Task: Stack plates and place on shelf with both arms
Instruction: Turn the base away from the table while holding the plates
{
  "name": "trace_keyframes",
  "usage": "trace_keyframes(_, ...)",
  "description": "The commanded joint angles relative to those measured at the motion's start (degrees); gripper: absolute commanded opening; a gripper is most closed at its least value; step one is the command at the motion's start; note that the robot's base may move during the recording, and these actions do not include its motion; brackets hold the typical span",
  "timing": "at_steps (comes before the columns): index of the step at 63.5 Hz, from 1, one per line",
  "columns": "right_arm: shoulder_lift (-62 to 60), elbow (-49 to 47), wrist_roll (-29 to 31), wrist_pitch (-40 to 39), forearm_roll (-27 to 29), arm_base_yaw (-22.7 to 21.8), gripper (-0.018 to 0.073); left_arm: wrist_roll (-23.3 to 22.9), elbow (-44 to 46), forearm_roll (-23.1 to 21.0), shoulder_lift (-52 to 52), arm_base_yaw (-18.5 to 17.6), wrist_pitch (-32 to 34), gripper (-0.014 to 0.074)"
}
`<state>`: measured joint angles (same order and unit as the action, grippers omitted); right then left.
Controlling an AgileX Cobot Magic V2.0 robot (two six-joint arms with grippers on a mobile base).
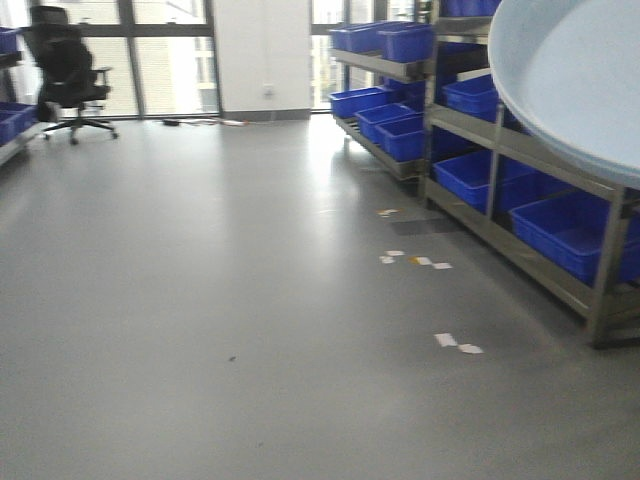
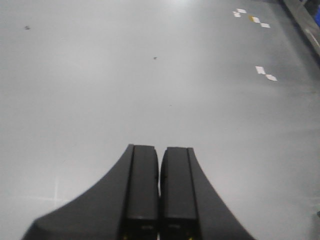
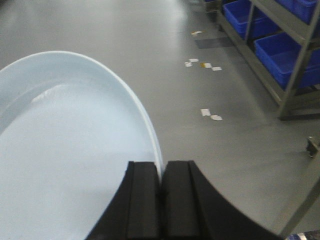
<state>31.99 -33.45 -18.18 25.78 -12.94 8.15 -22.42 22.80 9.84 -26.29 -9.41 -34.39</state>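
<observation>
A pale bluish-white plate (image 3: pixel 65 150) fills the left of the right wrist view, held up above the floor. My right gripper (image 3: pixel 161 172) is shut on its rim, one finger on each side of the edge. The same plate (image 1: pixel 580 70) shows large at the top right of the front view, in front of the shelf. I cannot tell whether one plate or a stack is held. My left gripper (image 2: pixel 160 155) is shut on nothing and hangs over bare grey floor. Neither gripper shows in the front view.
A metal shelf (image 1: pixel 520 150) with several blue bins (image 1: pixel 560 225) runs along the right side. White paper scraps (image 1: pixel 455 344) lie on the grey floor. A black office chair (image 1: pixel 68 70) stands at the far left by the windows.
</observation>
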Motion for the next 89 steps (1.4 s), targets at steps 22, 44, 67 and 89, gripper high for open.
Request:
trace_keyframes(22,-0.09,-1.93,0.12,-5.83,-0.75,-0.24,0.0057,-0.36,1.63,0.23,-0.14,0.04,4.06,0.009)
trace_keyframes(44,-0.09,-1.93,0.12,-5.83,-0.75,-0.24,0.0057,-0.36,1.63,0.23,-0.14,0.04,4.06,0.009)
trace_keyframes(67,-0.09,-1.93,0.12,-5.83,-0.75,-0.24,0.0057,-0.36,1.63,0.23,-0.14,0.04,4.06,0.009)
trace_keyframes(89,-0.09,-1.93,0.12,-5.83,-0.75,-0.24,0.0057,-0.36,1.63,0.23,-0.14,0.04,4.06,0.009)
